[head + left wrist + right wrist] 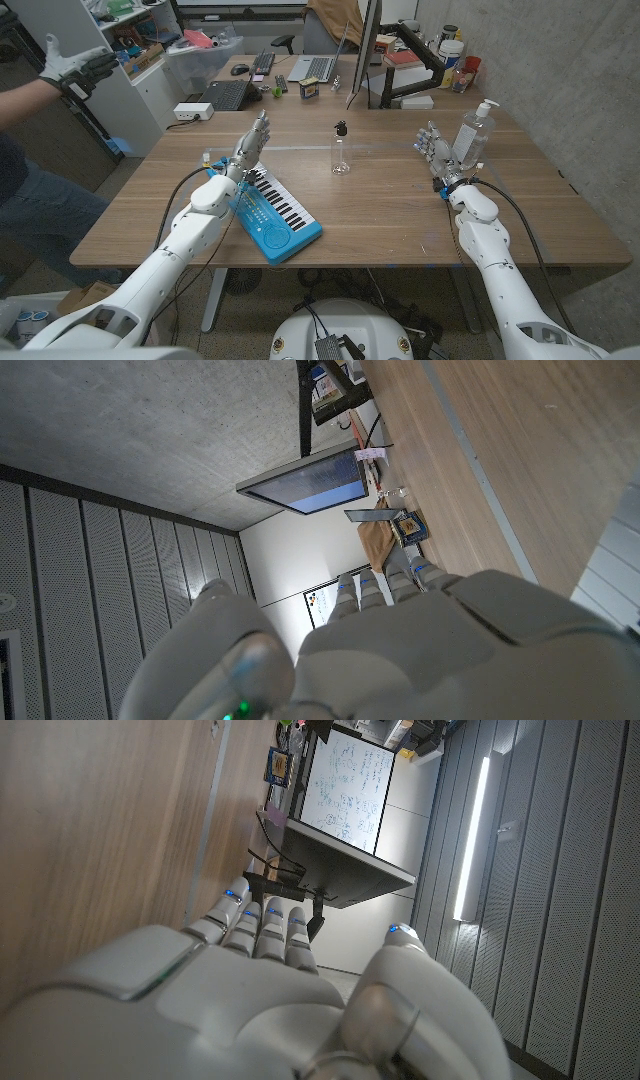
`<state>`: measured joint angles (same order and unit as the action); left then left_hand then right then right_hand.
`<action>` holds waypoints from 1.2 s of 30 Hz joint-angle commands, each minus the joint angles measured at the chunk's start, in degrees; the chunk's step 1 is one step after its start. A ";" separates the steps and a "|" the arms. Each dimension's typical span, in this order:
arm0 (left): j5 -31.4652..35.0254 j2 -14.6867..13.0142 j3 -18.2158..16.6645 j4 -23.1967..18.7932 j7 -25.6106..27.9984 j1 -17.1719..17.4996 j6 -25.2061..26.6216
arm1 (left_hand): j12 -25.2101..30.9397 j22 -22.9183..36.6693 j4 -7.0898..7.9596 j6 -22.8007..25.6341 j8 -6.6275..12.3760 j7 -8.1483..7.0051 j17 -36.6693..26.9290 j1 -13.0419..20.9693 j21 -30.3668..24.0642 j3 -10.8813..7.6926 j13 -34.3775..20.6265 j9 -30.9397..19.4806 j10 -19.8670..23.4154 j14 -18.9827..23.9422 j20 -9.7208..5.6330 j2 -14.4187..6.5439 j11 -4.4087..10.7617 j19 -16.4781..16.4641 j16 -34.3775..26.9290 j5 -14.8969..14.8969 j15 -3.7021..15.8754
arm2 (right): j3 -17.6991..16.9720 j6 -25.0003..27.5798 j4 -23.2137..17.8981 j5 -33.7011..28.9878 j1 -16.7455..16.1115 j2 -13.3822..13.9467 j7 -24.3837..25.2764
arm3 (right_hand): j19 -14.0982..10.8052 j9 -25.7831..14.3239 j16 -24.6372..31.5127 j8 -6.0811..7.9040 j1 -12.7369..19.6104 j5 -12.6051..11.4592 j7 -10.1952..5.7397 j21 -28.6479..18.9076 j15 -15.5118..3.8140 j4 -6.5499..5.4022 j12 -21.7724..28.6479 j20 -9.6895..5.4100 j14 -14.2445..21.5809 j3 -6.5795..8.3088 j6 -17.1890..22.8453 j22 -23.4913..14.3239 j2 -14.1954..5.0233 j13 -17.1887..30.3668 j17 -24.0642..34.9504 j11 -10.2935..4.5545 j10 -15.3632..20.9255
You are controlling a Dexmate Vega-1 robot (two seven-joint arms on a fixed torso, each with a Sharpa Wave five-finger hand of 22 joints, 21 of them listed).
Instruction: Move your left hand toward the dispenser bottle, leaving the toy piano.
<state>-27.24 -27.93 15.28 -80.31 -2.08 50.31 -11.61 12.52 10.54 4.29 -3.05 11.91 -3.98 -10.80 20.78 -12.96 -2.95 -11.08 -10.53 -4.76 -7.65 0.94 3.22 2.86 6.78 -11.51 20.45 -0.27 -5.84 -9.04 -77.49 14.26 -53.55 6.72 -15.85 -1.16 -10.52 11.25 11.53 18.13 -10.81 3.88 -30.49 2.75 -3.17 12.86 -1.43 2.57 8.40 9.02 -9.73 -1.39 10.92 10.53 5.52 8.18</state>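
Left hand (252, 140) is off the toy piano (275, 211), raised just past its far end, fingers apart, grasping nothing. Dispenser bottle (341, 152) stands by the right hand. Reach looks started; most of the approach remains.

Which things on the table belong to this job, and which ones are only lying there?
For the job:
- left hand, raised above the table, holding nothing
- toy piano, blue, below the left arm
- dispenser bottle, by the right hand

Only lying there:
- small clear bottle with a black cap, mid-table
- laptop
- keyboard
- monitor
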 commanded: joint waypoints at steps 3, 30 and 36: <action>2.23 -0.52 0.39 -0.43 1.34 -0.68 -0.05 | 0.31 0.35 -0.31 0.45 0.50 -1.32 -0.20 1.19 0.15 0.04 -0.23 -0.30 0.00 0.12 0.10 -0.04 1.16 -0.01 0.11 0.26 0.78 | -0.57 -0.16 0.61 -0.06 0.38 -0.16 -0.55 | -0.03 -0.28 -0.08 -0.04 0.07 -0.31 -0.08 0.30 0.19 0.21 -0.11 0.14 0.06 -0.03 0.22 -0.29 -0.33 0.07 0.14 -0.10 0.36; 5.42 -2.28 1.18 -0.81 1.58 -3.00 0.55 | -0.16 0.45 -1.00 -0.77 -0.19 -0.72 -0.23 2.74 0.39 0.09 -0.23 -0.31 -0.90 -0.30 2.36 -0.21 0.76 0.49 0.35 0.19 0.23 | -0.57 -0.95 3.08 -0.89 2.64 -0.22 -1.27 | -0.25 -0.29 -0.08 -0.07 -0.03 -0.29 -0.36 0.91 0.28 0.32 -0.16 0.29 0.20 -0.17 0.47 -0.33 -0.40 0.00 0.12 -0.02 0.40; 5.56 -2.48 1.15 -0.93 1.43 -3.27 0.47 | -0.14 0.48 -1.10 -0.83 -0.23 -0.81 -0.24 3.01 0.38 0.08 -0.24 -0.31 -0.83 -0.21 2.73 -0.27 0.79 0.47 0.31 0.17 0.08 | -0.68 -1.19 3.23 -0.83 2.71 -0.27 -1.42 | -0.31 -0.29 -0.10 -0.07 -0.06 -0.29 -0.43 1.07 0.23 0.35 -0.17 0.30 0.21 -0.21 0.54 -0.34 -0.40 -0.01 0.11 -0.02 0.41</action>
<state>-22.69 -29.76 16.21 -80.88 -0.61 47.79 -11.15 12.53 10.80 3.38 -3.60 11.91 -4.41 -10.79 23.04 -12.70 -2.99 -11.07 -10.52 -5.17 -7.55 3.19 2.93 3.68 7.20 -11.17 20.45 -0.17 -6.38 -9.82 -74.84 13.57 -51.27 6.56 -17.02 -1.16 -10.52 11.25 11.53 18.13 -10.81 3.68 -29.75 2.75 -2.93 12.86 -1.43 2.56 8.15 9.22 -9.72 -1.38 10.93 10.52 5.52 8.18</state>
